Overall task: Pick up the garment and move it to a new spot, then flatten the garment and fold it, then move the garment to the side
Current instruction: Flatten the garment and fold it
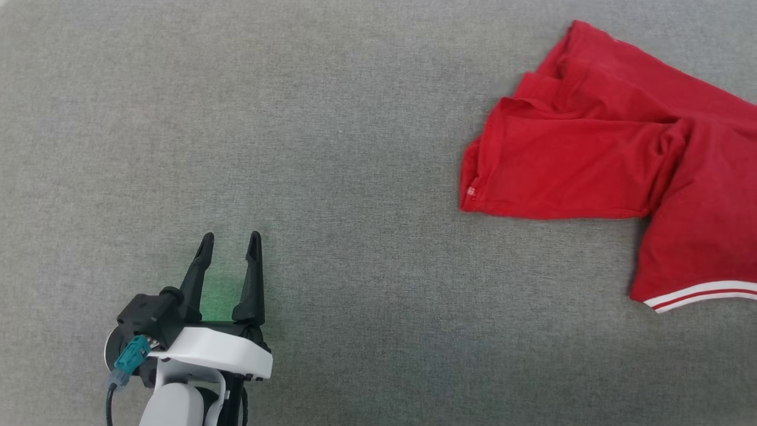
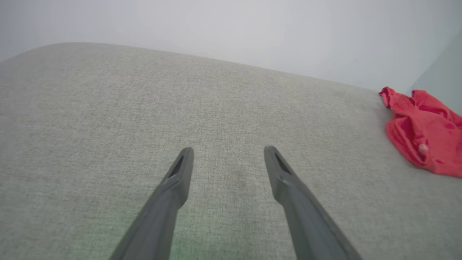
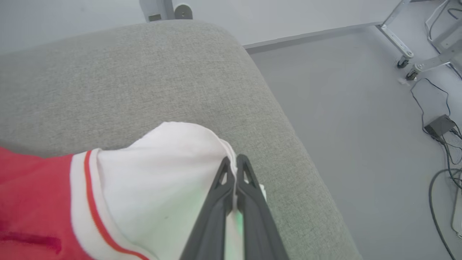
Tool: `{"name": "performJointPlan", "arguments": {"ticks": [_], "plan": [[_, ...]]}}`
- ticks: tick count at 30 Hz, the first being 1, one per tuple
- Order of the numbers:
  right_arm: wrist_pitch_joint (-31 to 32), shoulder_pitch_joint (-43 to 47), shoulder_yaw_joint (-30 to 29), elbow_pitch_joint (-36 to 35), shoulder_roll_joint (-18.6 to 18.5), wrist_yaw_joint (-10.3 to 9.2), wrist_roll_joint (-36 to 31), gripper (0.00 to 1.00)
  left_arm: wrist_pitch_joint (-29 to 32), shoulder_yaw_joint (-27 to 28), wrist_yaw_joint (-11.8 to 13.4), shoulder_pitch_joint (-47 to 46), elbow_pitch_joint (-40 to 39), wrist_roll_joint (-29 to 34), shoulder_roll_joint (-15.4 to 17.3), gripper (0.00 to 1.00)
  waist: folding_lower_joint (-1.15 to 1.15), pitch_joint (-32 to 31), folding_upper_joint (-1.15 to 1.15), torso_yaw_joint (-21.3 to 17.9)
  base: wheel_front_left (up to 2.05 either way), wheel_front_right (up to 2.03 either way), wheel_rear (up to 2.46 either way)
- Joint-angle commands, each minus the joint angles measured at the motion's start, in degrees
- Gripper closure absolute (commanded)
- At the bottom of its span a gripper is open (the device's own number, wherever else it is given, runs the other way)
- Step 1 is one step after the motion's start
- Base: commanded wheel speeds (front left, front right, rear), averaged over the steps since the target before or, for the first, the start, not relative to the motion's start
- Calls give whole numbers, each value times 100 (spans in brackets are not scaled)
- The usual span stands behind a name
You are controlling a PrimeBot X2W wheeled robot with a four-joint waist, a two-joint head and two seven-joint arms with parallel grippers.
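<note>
Grey cushion [image 1: 355, 148] | garment [image 1: 591, 160] lies crosswise, hem [image 1: 473, 177] leftward | right claw [image 3: 234, 160] pinching its white sleeve [image 3: 162, 173] | left claw [image 1: 230, 238] wide, empty

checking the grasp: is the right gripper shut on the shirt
Shut: the right gripper pinches the garment at its white sleeve edge.

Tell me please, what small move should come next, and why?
Probably open the right hand and let go: it pinches the white sleeve of the garment, which lies crumpled near the edge of the grey cushion. The left hand is open and apart from it.
</note>
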Motion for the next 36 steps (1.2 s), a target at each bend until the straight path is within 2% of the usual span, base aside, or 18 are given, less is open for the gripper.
{"name": "performJointPlan", "arguments": {"ticks": [1, 4, 5, 6, 7, 11, 14, 16, 18, 19, 23, 26, 29, 31, 32, 36], "plan": [[-130, -27, -51, 144, 91, -11, 13, 100, -12, 21, -14, 46, -4, 16, 5, 0, 0, -12, 0, -26, 0, 0, 0], [-318, 9, -85, 315, 291, -11, -6, 100, -12, -15, -15, 45, 12, 16, 21, 0, 0, -42, 0, -71, 0, 0, 0], [-416, 26, -90, 343, 338, -11, -17, 82, -12, -47, -15, 29, 5, -59, 18, 0, 0, -54, 0, -87, 0, 0, 0], [-552, 49, -95, 362, 384, -11, -42, 35, -12, -96, -15, -6, 2, -110, 41, 0, 0, -78, 0, -103, 0, 0, 0], [-700, 67, -128, 379, 422, -11, -25, 0, -12, -173, -15, -63, -6, -128, 106, 0, 0, -86, 0, -118, 0, 0, 0], [-1458, 285, -178, 213, 622, -11, -54, 0, -12, -646, -15, -442, -71, -166, 518, 0, 0, -211, 0, -196, 0, 0, 0], [-1670, 462, -141, -454, 690, -7, -284, 0, -12, -1126, -15, -854, -101, -288, 967, 0, 0, -300, 0, -367, 0, 0, 0], [-1682, 504, -519, -1165, 632, -9, -472, 0, -12, -1492, -14, -1187, -22, -453, 1358, 0, 0, -341, 0, -555, 0, 0, 0], [-1677, 792, -955, -1927, 766, -8, -827, 0, 74, -1926, -15, -1605, 34, -588, 1731, 0, 0, -399, 0, -770, 0, 0, 0], [-1677, 792, -955, -1927, 766, -8, -827, 0, 74, -1926, -15, -1605, 34, -588, 1731, 0, 0, -399, 0, -770, 0, 0, 0], [-1673, 1422, -2065, -3341, 1241, -8, -1717, 0, 562, -2761, -14, -2466, -12, -1140, 2302, 0, 0, -496, 0, -1216, 0, 0, 0], [-1673, 2046, -2622, -4288, 1799, -7, -2355, 0, 1304, -3341, -14, -3013, 152, -1809, 2598, 0, 0, -541, 0, -1559, 0, 0, 0], [-1674, 2568, -3020, -5000, 2226, -8, -2780, 0, 2503, -3923, -15, -3417, 364, -2831, 2661, 0, 0, -559, 0, -1852, 0, 0, 0], [-1674, 2833, -3174, -5327, 2463, -7, -2949, 0, 3271, -4123, -4, -3705, 527, -3438, 2814, 0, 0, -536, 0, -2046, 0, 0, 0], [-1674, 3034, -3292, -5512, 2634, -7, -3119, 0, 4023, -4401, -2, -3858, 702, -3867, 2945, 0, 0, -505, 0, -2236, 0, 0, 0], [-1674, 3307, -3470, -5731, 2873, -7, -3309, 0, 5074, -4570, -2, -4195, 1183, -4532, 3022, 0, 0, -433, 0, -2525, 0, 0, 0]]}}
